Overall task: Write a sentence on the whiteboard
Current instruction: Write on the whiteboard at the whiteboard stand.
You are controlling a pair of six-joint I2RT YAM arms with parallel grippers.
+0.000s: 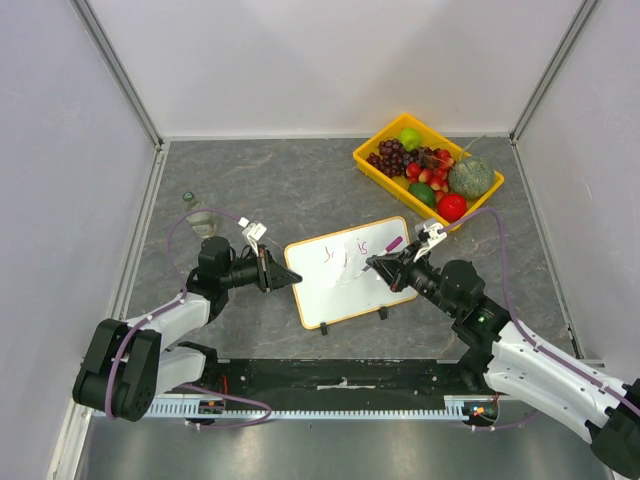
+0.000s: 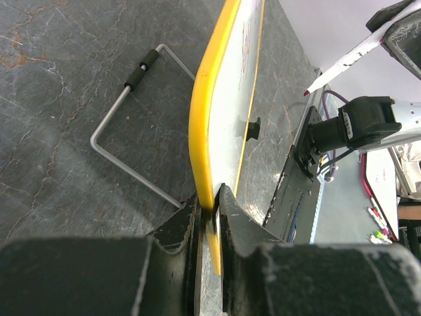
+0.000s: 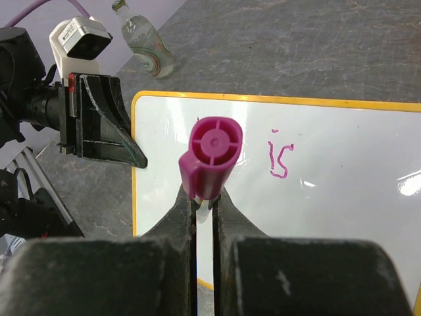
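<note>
Whiteboard [image 1: 345, 285] propped mid-table, its left edge pinched between the closed fingers of the left gripper [image 2: 212, 207]. Right gripper [image 3: 204, 201] clamps a magenta marker [image 3: 214, 158] near the partly written sentence [image 3: 281, 155].

whiteboard [image 1: 340, 290]: glossy, smooth | table [image 1: 250, 190]: matt, marbled | marker [image 3: 214, 155]: smooth plastic

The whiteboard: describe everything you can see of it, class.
The whiteboard is a glossy white rectangle with rounded corners and a thin yellow frame, with two black feet on its near edge. Pink handwriting, roughly "Joy is", sits near its far edge. The left gripper is shut on its left edge. The marker, held in the right gripper, is over its face.
</note>
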